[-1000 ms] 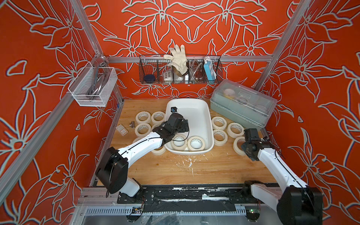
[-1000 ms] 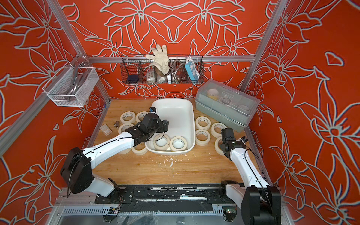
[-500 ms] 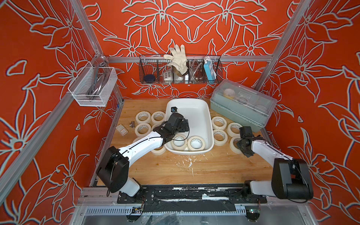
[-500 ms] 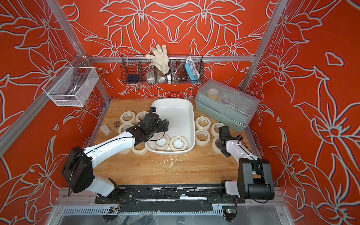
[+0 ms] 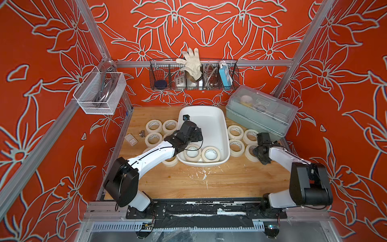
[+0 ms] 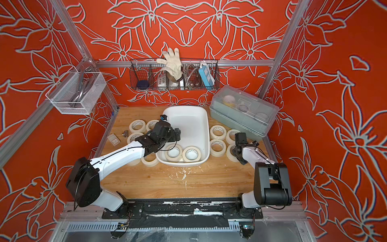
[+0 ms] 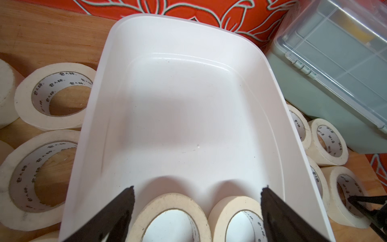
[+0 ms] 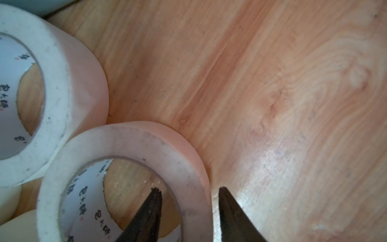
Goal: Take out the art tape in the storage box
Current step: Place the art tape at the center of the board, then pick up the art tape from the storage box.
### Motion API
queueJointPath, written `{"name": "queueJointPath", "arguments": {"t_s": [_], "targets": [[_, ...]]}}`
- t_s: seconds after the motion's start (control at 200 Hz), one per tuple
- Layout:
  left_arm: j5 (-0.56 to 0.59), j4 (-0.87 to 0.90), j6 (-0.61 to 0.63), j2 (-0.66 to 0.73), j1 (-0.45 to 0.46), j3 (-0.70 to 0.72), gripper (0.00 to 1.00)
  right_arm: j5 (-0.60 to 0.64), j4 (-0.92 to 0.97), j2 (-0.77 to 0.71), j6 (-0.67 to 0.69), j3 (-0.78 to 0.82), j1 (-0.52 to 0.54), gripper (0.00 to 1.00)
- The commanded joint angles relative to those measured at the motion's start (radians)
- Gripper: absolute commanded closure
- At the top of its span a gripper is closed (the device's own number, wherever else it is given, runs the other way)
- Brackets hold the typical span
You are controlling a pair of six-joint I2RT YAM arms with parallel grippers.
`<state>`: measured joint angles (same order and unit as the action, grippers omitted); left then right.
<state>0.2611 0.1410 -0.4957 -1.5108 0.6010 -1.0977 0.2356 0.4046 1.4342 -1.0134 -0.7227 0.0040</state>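
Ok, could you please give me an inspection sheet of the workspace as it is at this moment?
Surface: wooden tabletop, white flecks in front of the tub.
Job's things: white storage tub holds two masking-tape rolls; other rolls lie on the tabletop at both sides.
Clutter: grey-green lidded box, small card, small metal piece.
Grippers: left gripper open over the tub's two rolls; right gripper open, astride the wall of one roll on the tabletop.
Cables: black cable loop at the left wrist, over the tub.
Surroundings: orange floral walls; wire baskets, one with a glove.
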Motion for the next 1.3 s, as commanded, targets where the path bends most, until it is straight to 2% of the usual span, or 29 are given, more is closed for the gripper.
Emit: {"name": "queueJointPath", "arguments": {"t_s": [0.0,0.075,0.14,0.325,0.43,0.55,0.726,0.896,1.016,1.141,1.296], "targets": [[0.003,0.010,-0.007,-0.014,-0.006,-0.030,0.08,0.040,0.029,-0.046,0.022,-0.024,-0.008,0.47],[0.000,0.012,-0.009,-0.016,-0.006,-0.031,0.08,0.042,0.046,-0.078,0.037,-0.032,-0.007,0.44],[0.003,0.012,-0.007,-0.017,-0.005,-0.031,0.08,0.035,0.048,-0.114,0.059,-0.035,-0.008,0.36],[0.007,0.031,0.006,-0.032,-0.007,-0.056,0.08,0.007,0.089,-0.241,0.136,-0.062,-0.009,0.27],[0.003,0.088,0.018,-0.056,-0.007,-0.126,0.08,-0.061,0.090,-0.307,0.221,-0.079,-0.008,0.24],[-0.019,0.169,0.031,-0.073,-0.007,-0.208,0.08,-0.203,0.105,-0.355,0.320,-0.120,-0.008,0.22],[-0.075,0.296,0.068,-0.087,-0.007,-0.288,0.09,-0.468,0.048,-0.425,0.426,-0.126,-0.004,0.21],[-0.146,0.469,0.151,-0.115,-0.007,-0.361,0.13,-0.693,0.024,-0.419,0.469,-0.123,-0.001,0.22],[-0.251,0.588,0.235,-0.153,-0.006,-0.398,0.17,-0.747,0.009,-0.388,0.476,-0.123,0.019,0.22],[-0.250,0.671,0.282,-0.178,-0.003,-0.390,0.18,-0.743,0.000,-0.365,0.473,-0.131,0.036,0.22],[-0.189,0.795,0.328,-0.236,-0.003,-0.407,0.21,-0.792,-0.040,-0.324,0.473,-0.127,0.044,0.22]]}}
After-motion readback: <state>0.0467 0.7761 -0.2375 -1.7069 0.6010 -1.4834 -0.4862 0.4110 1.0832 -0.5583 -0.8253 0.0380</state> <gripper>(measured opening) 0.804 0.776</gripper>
